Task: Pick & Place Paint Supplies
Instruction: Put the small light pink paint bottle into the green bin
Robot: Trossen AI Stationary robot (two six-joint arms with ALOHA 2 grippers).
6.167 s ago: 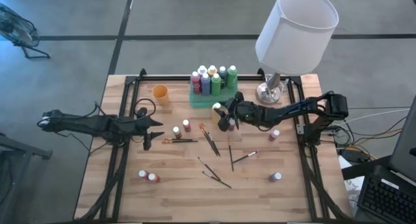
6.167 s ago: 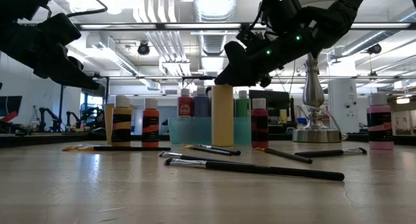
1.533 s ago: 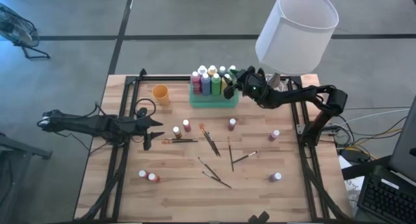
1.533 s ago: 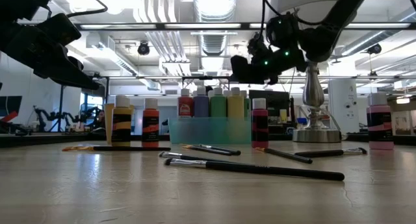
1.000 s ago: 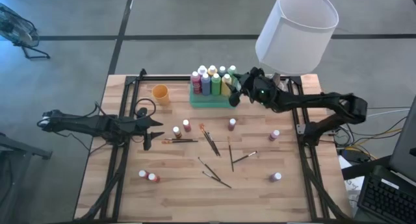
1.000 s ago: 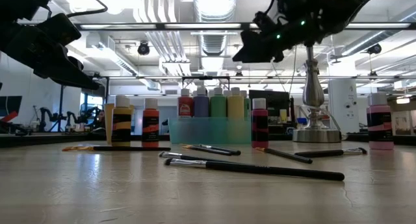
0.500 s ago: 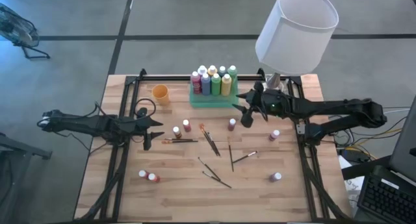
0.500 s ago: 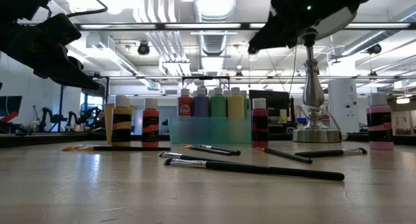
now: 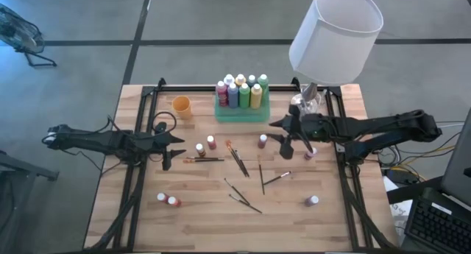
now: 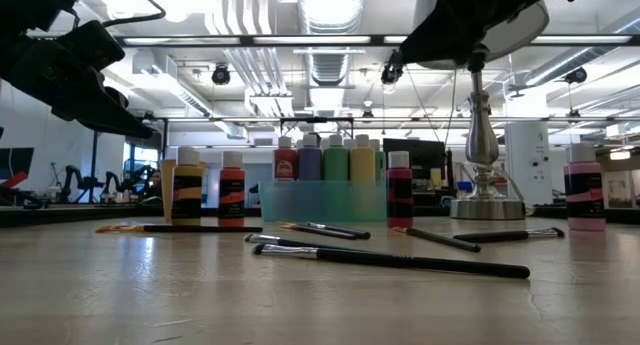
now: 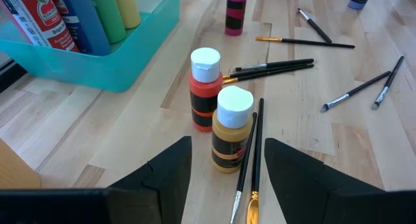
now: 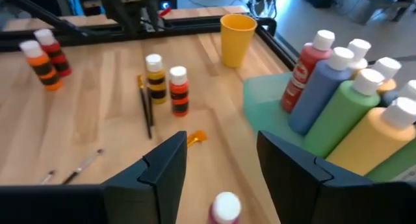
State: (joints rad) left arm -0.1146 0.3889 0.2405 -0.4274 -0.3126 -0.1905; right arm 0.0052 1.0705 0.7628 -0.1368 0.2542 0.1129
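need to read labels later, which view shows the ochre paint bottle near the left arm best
The left wrist view: the ochre paint bottle stands close, unblocked, beside the red-orange bottle. The high view shows it small, from above; the low view its side, far off; the right wrist view shows it small.

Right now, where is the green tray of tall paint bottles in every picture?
High view: green plastic tray at the table's far edge, middle.
Low view: centre.
Left wrist view: upper left corner.
Right wrist view: right side.
Shared landmark: the red apple-label bottle standing in it.
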